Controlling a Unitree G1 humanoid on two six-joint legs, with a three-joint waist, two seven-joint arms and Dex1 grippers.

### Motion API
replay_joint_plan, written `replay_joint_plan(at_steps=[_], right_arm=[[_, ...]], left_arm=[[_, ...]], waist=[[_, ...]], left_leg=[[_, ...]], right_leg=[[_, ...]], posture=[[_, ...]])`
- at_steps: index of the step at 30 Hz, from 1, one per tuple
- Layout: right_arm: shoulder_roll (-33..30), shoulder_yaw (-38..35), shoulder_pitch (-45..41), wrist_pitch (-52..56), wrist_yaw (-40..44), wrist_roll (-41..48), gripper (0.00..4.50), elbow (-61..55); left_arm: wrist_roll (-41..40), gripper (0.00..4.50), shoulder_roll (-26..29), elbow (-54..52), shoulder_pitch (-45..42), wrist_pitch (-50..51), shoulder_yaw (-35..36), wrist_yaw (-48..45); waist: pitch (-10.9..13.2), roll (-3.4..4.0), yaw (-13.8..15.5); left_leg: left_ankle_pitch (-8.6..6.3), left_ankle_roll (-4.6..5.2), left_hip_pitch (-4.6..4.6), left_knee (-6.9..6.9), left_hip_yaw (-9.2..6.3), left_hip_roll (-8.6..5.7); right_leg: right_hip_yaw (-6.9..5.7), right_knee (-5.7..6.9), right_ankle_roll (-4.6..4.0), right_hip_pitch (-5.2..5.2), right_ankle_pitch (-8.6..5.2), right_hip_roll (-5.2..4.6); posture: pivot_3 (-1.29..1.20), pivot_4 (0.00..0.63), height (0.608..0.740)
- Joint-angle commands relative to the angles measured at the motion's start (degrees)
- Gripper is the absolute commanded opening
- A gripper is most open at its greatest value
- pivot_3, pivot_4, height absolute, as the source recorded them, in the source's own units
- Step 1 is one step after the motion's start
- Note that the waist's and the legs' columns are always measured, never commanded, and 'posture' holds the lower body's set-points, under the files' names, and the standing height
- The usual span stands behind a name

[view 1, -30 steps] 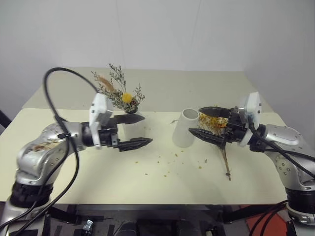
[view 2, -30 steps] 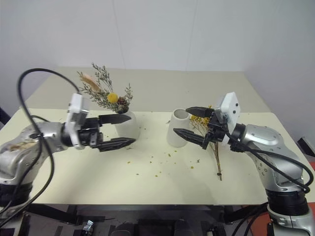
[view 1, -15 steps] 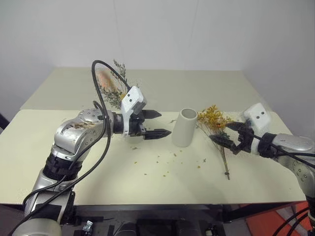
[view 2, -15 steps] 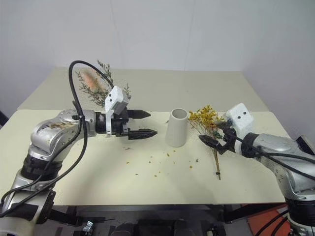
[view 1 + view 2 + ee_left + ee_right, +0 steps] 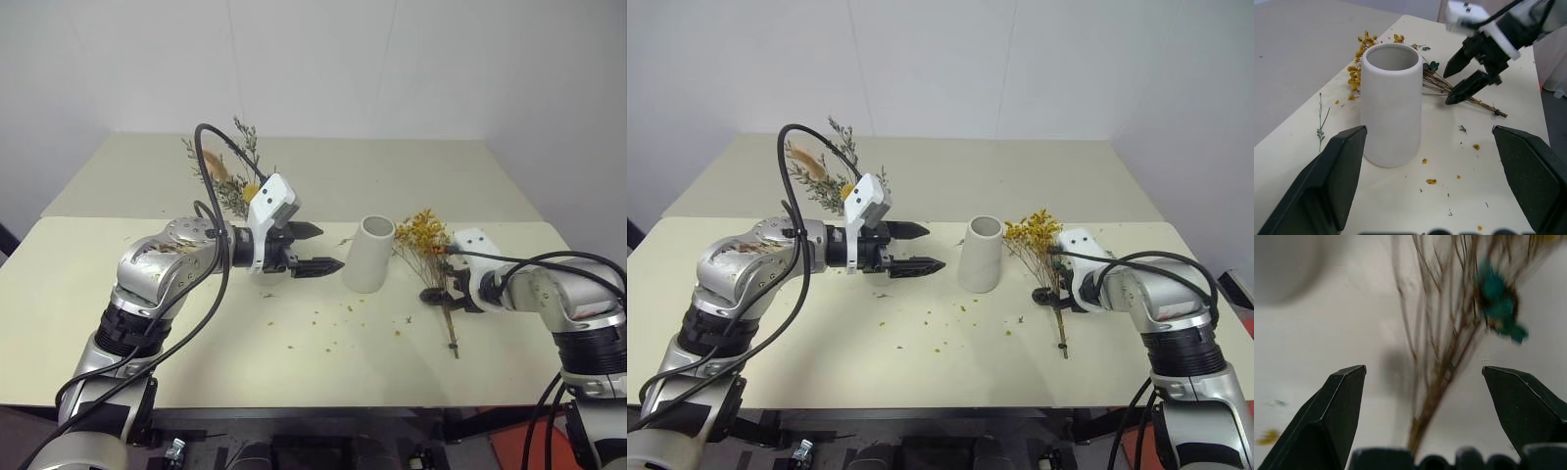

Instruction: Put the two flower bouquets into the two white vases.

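The straight white cylinder vase (image 5: 368, 253) stands upright mid-table. My left gripper (image 5: 328, 247) hovers open just left of it, pointing at it, nothing between its fingers. The golden-yellow bouquet (image 5: 431, 240) lies on the table right of that vase, its brown stems (image 5: 451, 328) running toward the front. My right gripper (image 5: 1423, 368) is open and tilted down, its fingers on either side of those stems near a teal cluster (image 5: 1498, 308). The grey-green mixed bouquet (image 5: 230, 176) stands upright behind my left arm. The arm hides the rounded vase.
Yellow petal crumbs (image 5: 323, 318) are scattered on the cream table in front of the cylinder vase. A loose green sprig (image 5: 1320, 117) lies beside that vase. The table's front edge (image 5: 294, 401) is near, and a second tabletop (image 5: 392, 171) extends behind.
My right gripper has swung down and right, from level beside the cylinder vase to over the yellow bouquet's stems. My left arm has moved right, in front of the rounded vase.
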Motion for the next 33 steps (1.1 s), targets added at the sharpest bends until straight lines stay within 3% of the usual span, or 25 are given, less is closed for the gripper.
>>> replay_joint_plan(at_steps=[1,6,14,17,29,33], right_arm=[[-2.4,-4.0,0.2,2.6,1.5,1.3,4.5,-7.2],[-2.2,-4.1,1.0,4.2,1.4,0.0,4.5,-5.6],[2.6,-0.2,-2.8,1.8,2.0,-2.9,4.5,7.8],[3.2,1.1,-4.0,0.6,2.8,-4.0,3.92,10.9],[4.9,-1.9,-4.1,1.3,1.5,-6.0,0.05,9.1],[6.3,-6.0,-4.2,1.0,-0.3,-6.7,0.02,8.3]], left_arm=[[-1.2,4.47,0.5,-3.4,0.1,0.4,2.1,-0.1],[-1.1,4.47,0.7,-3.6,0.1,0.4,1.8,-0.5],[0.0,4.47,-0.3,-2.2,-1.3,-0.4,0.2,-1.1],[0.4,4.5,-0.5,-2.0,-1.7,-0.3,-0.1,-1.1],[0.6,4.5,-0.2,-3.1,-1.4,-0.8,-0.2,-2.1],[1.8,4.5,0.2,-4.3,-0.7,-2.9,-1.1,-3.1]], waist=[[0.0,0.0,0.0],[0.0,0.0,0.0],[0.0,-0.01,-0.4],[0.0,-0.02,-0.7],[0.0,-0.05,-1.3],[0.0,-0.05,-1.3]], left_leg=[[0.0,0.0,-0.01,0.0,0.0,0.01],[0.0,0.0,0.07,0.0,0.0,0.01],[0.0,0.0,0.08,0.01,0.0,0.01],[0.0,0.0,0.15,0.02,0.0,0.02],[0.0,0.0,0.2,0.01,-0.01,0.05],[0.0,0.0,0.17,0.01,-0.01,0.05]], right_leg=[[0.0,0.0,0.0,0.0,0.0,0.01],[0.0,0.01,0.25,0.04,-0.14,0.01],[0.01,0.01,0.17,0.05,-0.08,0.02],[0.01,0.01,0.19,0.12,-0.09,0.03],[0.02,0.03,0.23,0.16,-0.11,0.06],[0.02,0.02,0.24,0.14,-0.11,0.05]], posture=[[0.0,0.15,0.74],[0.0,0.15,0.74],[0.0,0.15,0.74],[0.0,0.15,0.74],[0.0,0.15,0.74],[0.0,0.15,0.74]])
